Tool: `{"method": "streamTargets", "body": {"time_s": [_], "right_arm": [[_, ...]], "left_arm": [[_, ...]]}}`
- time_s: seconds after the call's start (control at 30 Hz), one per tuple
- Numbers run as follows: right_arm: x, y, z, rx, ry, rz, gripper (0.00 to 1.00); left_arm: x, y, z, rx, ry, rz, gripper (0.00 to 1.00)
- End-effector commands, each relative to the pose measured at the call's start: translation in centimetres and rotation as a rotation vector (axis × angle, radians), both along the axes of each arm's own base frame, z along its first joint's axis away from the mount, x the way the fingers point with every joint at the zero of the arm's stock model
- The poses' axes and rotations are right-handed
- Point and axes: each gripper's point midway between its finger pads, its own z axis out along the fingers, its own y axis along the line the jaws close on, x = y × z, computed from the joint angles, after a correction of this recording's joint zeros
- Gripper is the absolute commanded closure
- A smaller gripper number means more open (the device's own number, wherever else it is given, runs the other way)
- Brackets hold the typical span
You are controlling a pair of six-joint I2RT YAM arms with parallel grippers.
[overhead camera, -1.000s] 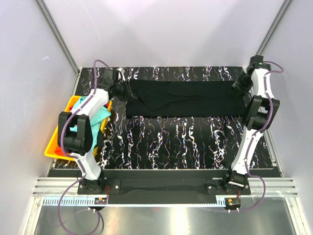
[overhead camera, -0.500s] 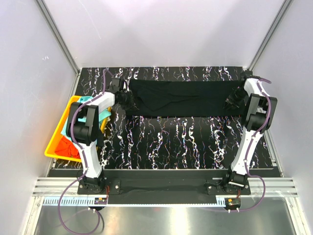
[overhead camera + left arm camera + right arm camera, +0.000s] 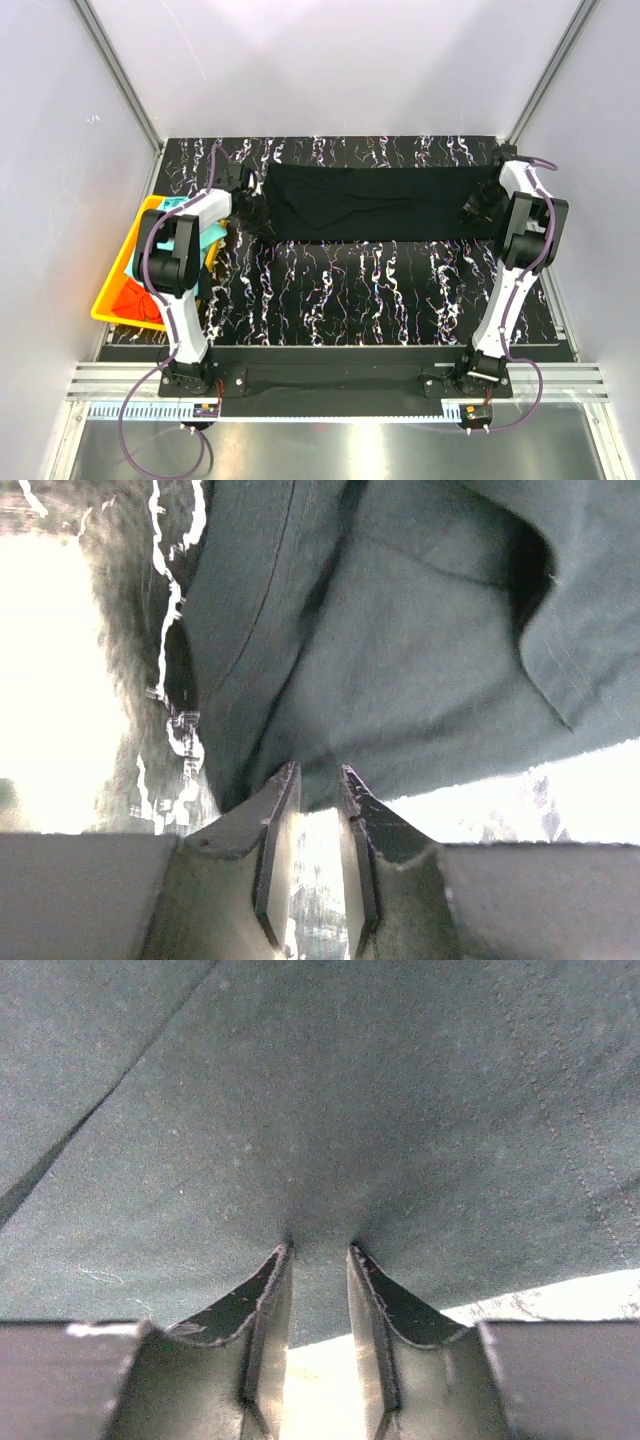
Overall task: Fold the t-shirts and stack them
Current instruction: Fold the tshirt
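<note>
A black marbled worktop with white veining sits inside a booth with pale walls. At its left edge is a yellow plastic bin, tilted against the worktop's side. It holds a crumpled turquoise garment at its far end and an orange-red garment at its near end. The left arm crosses above the bin and hides much of what is in it.

The black t-shirt lies across the far half of the worktop as a wide band. Its near edge is fairly straight, and there are soft folds left of its middle. Both arms rise from their bases at the near edge and reach to the far side, one at each end of the shirt. The left arm bends sharply at the elbow and points inward to the right. The right arm stands tall, with its wrist folded back and down towards the cloth.

In the left wrist view, the left end effector has its fingers drawn close together. The shirt's hem appears to lie free by the parted tips, though glare beneath makes this hard to judge. In the right wrist view, the right end effector is likewise nearly closed. The dark fabric lies flat under the parted tips.
</note>
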Motion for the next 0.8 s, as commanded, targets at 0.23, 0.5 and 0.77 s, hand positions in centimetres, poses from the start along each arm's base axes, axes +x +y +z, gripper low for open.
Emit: {"method": "streamTargets", "body": {"time_s": [0.23,0.5,0.77], "right_arm": [[1.4,6.9,9.2,0.158,-0.241,0.059,0.44],[3.4,26.7,13.0,0.574,-0.485,0.240,0.36],[3.0,40.1,9.7,0.755,-0.432,0.275,0.56]], "left_arm": [[3.9,-3.2,12.1,-0.272,-0.294,-0.033,0.54],[8.1,-2.0,12.9,-0.554,-0.366,0.136,0.53],[8.1,-1.5,13.4,-0.558,-0.363,0.107,0.53]]}}
